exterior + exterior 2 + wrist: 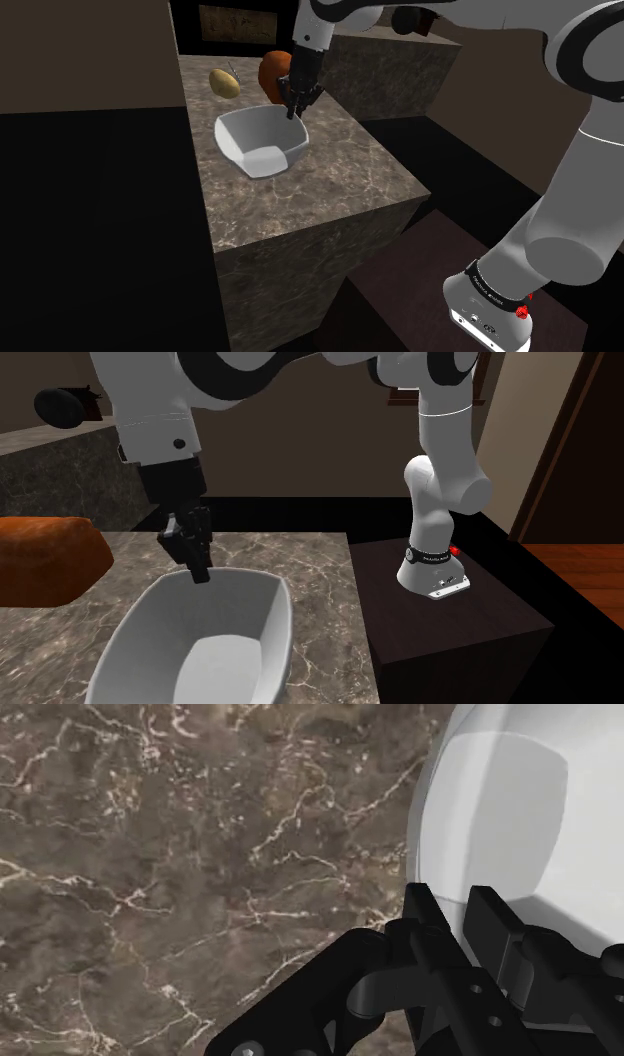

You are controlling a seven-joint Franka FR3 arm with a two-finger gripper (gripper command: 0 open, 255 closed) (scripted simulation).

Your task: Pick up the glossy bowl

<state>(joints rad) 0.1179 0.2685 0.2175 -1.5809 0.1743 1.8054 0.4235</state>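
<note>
A kitchen: veined brown stone counter point(320, 200) with food point(226, 83) on it.

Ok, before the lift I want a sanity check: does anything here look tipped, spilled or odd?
Nothing stands out. The white bowl sits upright and empty on the marbled counter, with the gripper pinching its rim. A yellowish fruit and an orange-brown lump lie beyond it.

No legible text anywhere. Well away from the gripper point(295, 108), down at the arm's foot, a dark band point(492, 284) round the base joint carries a line of pale lettering, too small to read. White base plate point(482, 322) just below it bears small dark marks, likewise unreadable.
</note>
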